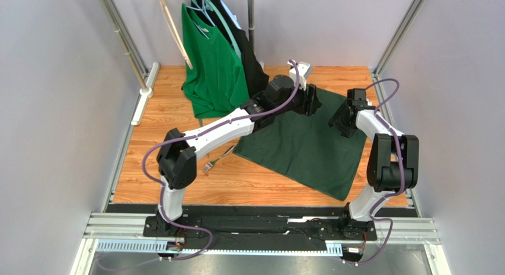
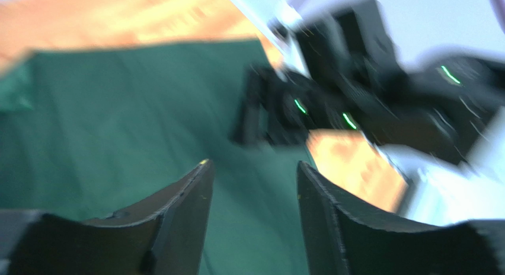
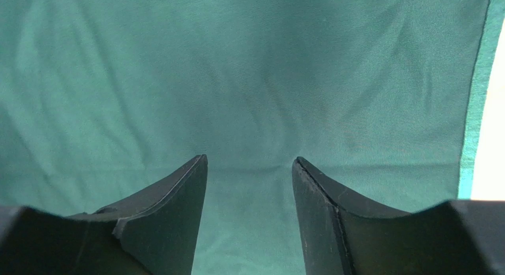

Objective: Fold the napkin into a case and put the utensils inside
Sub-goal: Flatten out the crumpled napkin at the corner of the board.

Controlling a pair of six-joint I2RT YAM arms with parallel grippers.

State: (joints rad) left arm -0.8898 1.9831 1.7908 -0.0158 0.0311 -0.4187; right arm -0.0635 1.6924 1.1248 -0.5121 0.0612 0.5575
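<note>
Napkin (image 1: pixel 302 147) spread flat; left pincer (image 2: pixel 252 168), right pincer (image 3: pixel 249 162) agape over it.

Overhead camera: high at 6 o'clock, facing 12 o'clock and downward. Wrist cameras: left high and tilted, right close over the napkin (image 1: pixel 302 147), which all views share.

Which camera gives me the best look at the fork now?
Top external: the fork lies in plain sight on the wood table, just left of the napkin. Neither wrist view shows it; both look mostly at the napkin.
</note>
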